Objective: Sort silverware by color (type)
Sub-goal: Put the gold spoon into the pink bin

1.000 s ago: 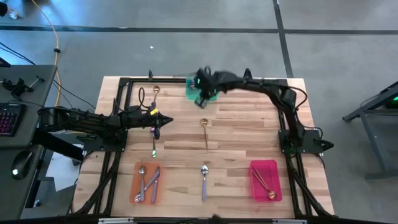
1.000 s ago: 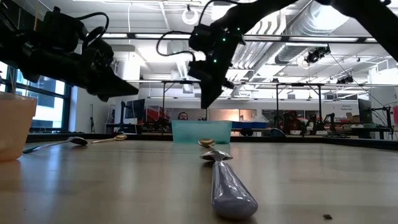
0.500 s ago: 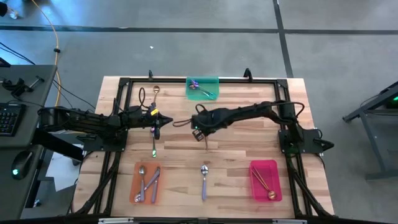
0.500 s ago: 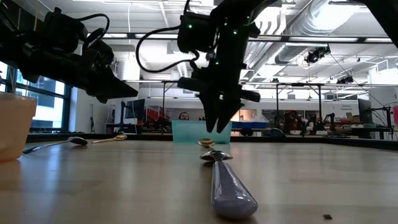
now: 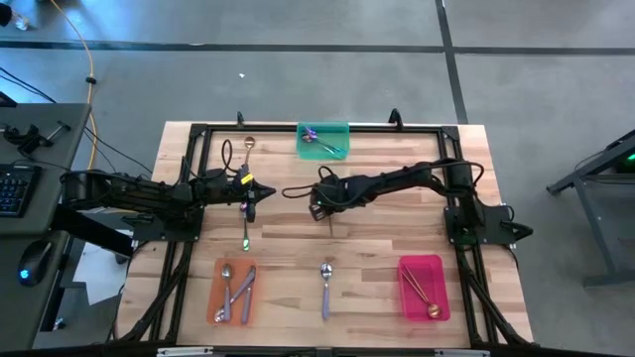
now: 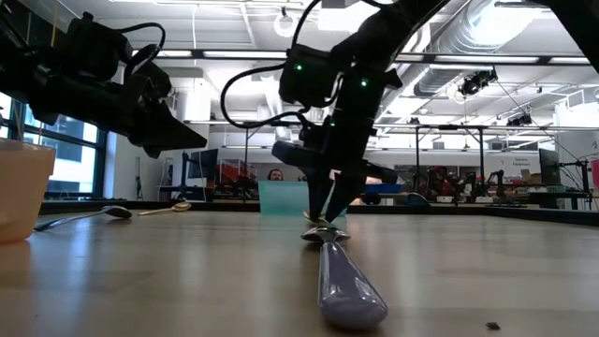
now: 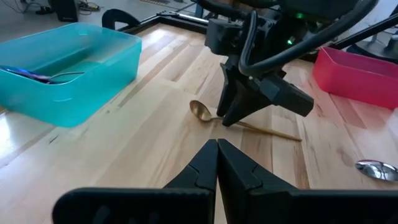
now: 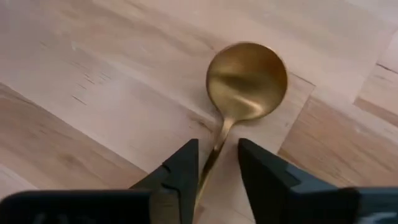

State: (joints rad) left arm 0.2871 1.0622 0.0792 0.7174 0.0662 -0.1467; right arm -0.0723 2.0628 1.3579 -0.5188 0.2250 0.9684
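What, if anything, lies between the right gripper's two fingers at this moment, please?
The thin neck of the gold spoon lies between the open fingers of the right gripper, with bare wood either side; the right wrist view shows it.

A grey concrete floor [image 5: 298, 79] surrounds the wooden table [image 5: 377, 248], with ceiling ducts [image 6: 487, 47] and windows [image 6: 56, 159] beyond.

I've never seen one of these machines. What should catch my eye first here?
The right gripper at mid-table, its open fingers straddling the neck of a gold spoon lying flat on the wood. Then the three bright trays: green at the far edge, orange and pink at the near edge, each already holding spoons.
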